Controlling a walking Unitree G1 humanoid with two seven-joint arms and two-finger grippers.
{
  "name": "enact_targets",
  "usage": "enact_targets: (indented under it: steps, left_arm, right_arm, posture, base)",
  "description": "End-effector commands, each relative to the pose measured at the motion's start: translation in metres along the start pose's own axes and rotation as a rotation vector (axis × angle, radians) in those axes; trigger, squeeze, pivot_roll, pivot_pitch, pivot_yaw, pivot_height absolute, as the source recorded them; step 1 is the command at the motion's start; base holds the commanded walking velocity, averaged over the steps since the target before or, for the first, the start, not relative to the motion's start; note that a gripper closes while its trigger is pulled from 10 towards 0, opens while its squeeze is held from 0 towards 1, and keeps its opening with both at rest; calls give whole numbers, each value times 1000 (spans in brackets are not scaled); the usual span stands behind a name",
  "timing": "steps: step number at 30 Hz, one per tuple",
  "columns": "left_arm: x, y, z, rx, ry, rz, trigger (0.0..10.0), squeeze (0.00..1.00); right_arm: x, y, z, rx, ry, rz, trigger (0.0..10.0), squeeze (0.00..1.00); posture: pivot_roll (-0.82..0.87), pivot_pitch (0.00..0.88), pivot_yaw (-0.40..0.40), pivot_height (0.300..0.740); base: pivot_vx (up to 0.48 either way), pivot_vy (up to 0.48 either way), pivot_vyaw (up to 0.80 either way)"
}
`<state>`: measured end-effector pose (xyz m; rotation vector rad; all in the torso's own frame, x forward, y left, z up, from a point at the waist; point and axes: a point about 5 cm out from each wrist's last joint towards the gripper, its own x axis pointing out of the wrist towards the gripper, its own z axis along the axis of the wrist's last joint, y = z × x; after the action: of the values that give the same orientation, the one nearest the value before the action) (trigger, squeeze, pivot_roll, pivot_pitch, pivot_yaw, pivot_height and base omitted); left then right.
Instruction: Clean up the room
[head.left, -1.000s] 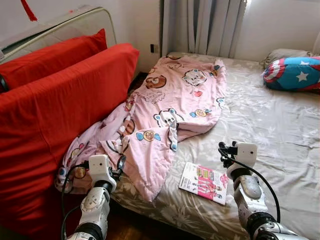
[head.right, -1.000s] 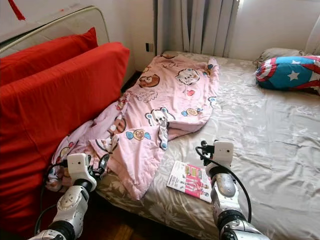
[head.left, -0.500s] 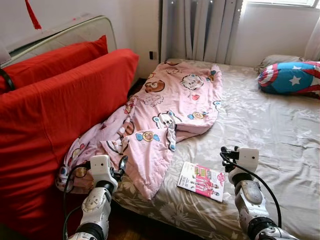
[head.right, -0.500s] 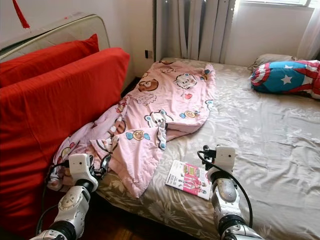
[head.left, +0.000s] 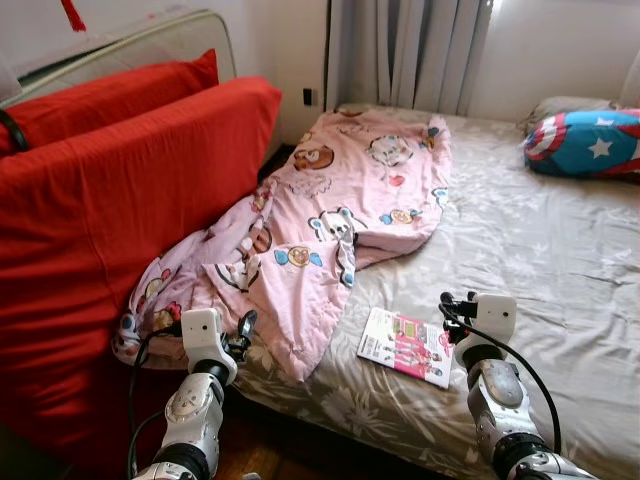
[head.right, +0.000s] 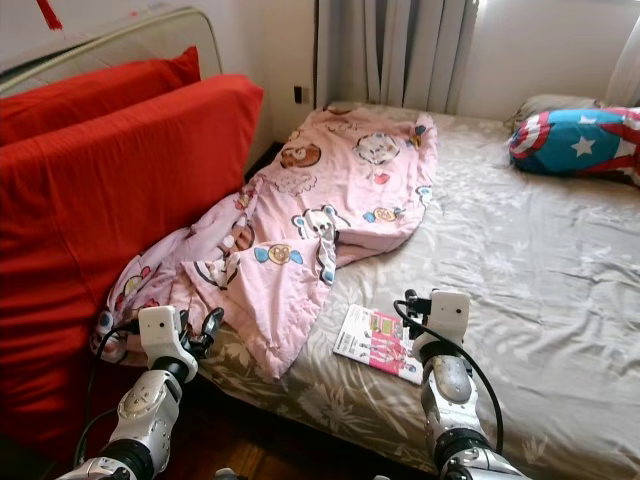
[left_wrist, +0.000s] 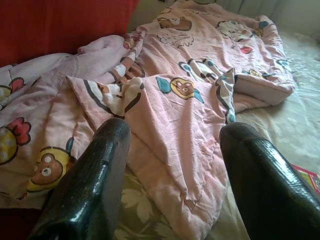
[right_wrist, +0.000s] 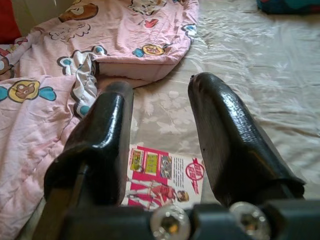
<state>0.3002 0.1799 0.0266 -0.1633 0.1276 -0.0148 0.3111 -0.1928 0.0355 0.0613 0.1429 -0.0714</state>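
Bed (head.left: 560, 250) with grey floral sheet, seen from its near corner; a pink cartoon-print blanket (head.left: 330, 210) lies rumpled along the bed's left side, its lower end spilling over the edge against the red sofa (head.left: 110, 200); a pink magazine (head.left: 408, 346) rests flat on the sheet, just right of the blanket's hanging corner and near the front edge; a star-patterned pillow (head.left: 585, 143) sits at the far right of the bed, well apart from both; left gripper (left_wrist: 170, 165) hovers low by the bed edge, fingers (left_wrist: 90, 185) spread and holding nothing, aimed at the blanket's folded corner; right gripper (right_wrist: 160, 140) hangs above the sheet, likewise released and empty, the magazine lying beneath and between its fingers (right_wrist: 225, 135) in the wrist view; judged stage: approach, nothing yet grasped; risks: the thin, flat magazine offers little edge, so closing fingers may skid over the cover or pinch the sheet beneath; a pull on the blanket's near corner could drag its fold across the magazine and sweep it off the bed; the overhanging blanket may slide further to the floor if grasped by a single layer
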Motion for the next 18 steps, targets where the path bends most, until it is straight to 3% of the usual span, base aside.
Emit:
enact_targets:
  steps: [1, 18]
  left_arm:
    - [1, -3, 0, -4, -4, -12, 10000, 0]
    - [1, -4, 0, -9, 1, -19, 10000, 0]
  right_arm:
    - [-1, 1, -2, -5, 12, 2, 10000, 0]
    - [-1, 7, -6, -2, 36, 20, 10000, 0]
  posture:
    - [-120, 0, 22, 666]
    - [-117, 0, 23, 666]
  base:
    - [0, 0, 0]
    - [0, 0, 0]
